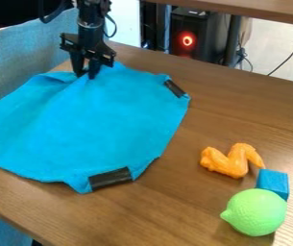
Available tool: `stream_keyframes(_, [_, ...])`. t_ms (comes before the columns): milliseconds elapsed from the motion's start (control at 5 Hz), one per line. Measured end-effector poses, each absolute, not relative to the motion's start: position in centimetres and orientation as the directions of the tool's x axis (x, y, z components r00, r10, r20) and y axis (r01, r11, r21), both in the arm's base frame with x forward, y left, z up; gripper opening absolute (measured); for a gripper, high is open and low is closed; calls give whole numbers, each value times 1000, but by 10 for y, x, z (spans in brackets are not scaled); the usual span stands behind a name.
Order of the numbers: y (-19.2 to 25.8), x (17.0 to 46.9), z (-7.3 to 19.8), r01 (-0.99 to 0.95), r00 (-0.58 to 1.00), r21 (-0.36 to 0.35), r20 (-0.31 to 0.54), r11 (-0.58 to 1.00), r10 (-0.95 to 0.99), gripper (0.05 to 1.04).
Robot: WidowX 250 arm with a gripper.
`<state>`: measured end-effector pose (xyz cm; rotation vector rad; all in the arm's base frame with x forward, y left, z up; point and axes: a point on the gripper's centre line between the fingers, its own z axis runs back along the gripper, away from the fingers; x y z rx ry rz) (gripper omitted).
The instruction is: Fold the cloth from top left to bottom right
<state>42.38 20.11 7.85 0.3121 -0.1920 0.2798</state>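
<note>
Here, the gripper (86, 75) has its fingers still open at creased blue cloth (97, 122); well apart from them lie an orange toy wing (228, 163), blue block (274, 181) and toy lime (256, 212).

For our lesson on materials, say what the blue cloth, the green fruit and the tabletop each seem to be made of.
Blue cloth: soft-looking, matt fabric, since it creases and drapes; the fibre is unclear.
Green fruit: probably moulded plastic or rubber with a soft sheen, judging by its even colour.
Tabletop: wood or wood-look laminate, satin, from its brown grain streaks.
</note>
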Motion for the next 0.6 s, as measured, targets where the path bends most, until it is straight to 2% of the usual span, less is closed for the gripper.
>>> stream_keyframes(200, [201,423,77,-293,945,264,224,919,237,181])
stream_keyframes(400, [200,421,77,-283,947,246,225,927,229,78])
stream_keyframes(600, [197,411,79,-271,949,216,223,938,223,58])
